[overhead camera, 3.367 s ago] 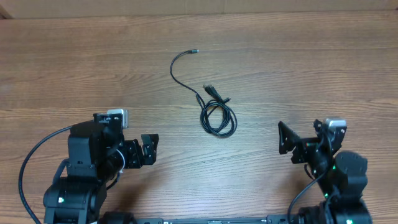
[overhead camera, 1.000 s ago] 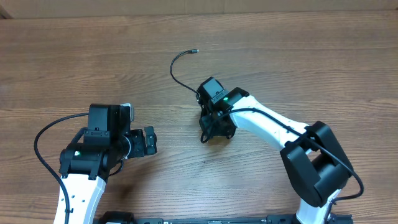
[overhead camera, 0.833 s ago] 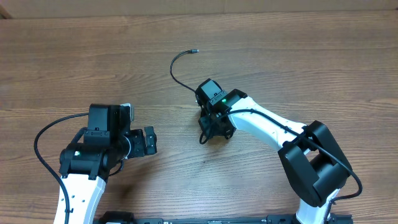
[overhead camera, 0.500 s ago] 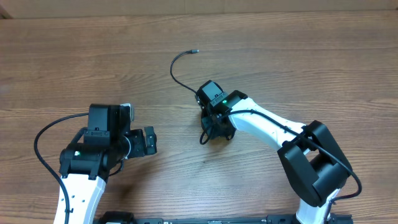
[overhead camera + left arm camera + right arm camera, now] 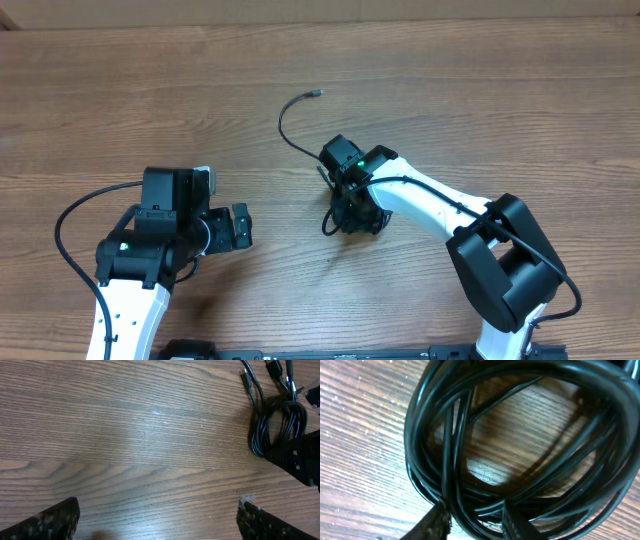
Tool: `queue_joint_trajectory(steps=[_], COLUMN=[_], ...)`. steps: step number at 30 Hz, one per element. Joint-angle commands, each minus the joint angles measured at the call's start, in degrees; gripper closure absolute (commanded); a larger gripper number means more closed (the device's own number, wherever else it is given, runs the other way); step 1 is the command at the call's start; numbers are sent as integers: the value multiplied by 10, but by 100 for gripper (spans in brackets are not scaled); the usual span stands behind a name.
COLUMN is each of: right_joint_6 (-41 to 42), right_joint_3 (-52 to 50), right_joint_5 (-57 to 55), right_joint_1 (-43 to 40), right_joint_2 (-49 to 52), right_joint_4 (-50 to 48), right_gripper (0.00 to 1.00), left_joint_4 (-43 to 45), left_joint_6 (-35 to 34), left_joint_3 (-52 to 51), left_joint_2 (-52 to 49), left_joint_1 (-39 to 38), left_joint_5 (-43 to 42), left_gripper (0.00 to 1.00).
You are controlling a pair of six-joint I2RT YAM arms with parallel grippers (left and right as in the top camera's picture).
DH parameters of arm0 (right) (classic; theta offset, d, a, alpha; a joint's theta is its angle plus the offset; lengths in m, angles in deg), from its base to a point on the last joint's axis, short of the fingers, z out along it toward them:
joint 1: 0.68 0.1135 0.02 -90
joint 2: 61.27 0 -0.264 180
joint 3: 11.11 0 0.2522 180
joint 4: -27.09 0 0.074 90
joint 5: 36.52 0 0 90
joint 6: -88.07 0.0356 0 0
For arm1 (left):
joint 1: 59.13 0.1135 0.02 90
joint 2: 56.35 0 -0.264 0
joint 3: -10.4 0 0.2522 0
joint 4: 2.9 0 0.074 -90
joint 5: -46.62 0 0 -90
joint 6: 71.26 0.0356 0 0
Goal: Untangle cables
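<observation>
Brown wood-grain table (image 5: 520,110); glossy sheen on surface, left wrist view.

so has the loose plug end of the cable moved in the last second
Yes. The free plug end has slid slightly away from the table's far edge, toward the robot and a little to the right.

On the wooden table (image 5: 500,90), the right arm (image 5: 430,205) reaches to the middle and its right gripper (image 5: 352,212) sits down on the coiled black cables (image 5: 281,122), fingertips lost against the coil. One loose strand curves up and away to a small plug (image 5: 317,93). The left gripper (image 5: 238,228) hangs well apart at lower left, fingers spread, holding nothing.
</observation>
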Motion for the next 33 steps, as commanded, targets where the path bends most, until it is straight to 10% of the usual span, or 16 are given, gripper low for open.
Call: queue_joint_trajectory(steps=[1,5,28,33], right_joint_6=[3,3,44,46], right_joint_3=[5,5,54,58], right_joint_5=[13,13,45,54], right_joint_1=[3,3,3,3], right_joint_2=[10,10,-130,-229], right_joint_4=[2,0,9,6], right_gripper=[77,91,96,96], left_joint_4=[1,1,63,98], left_joint_6=[-6,-6,-7,-5], left_joint_3=[12,12,12,12], left_joint_2=[-1,-1,-6,-37], left_joint_1=[-4,-4,-4,-4], left_joint_5=[7,7,-63,-132], left_gripper=[1,0,0,20])
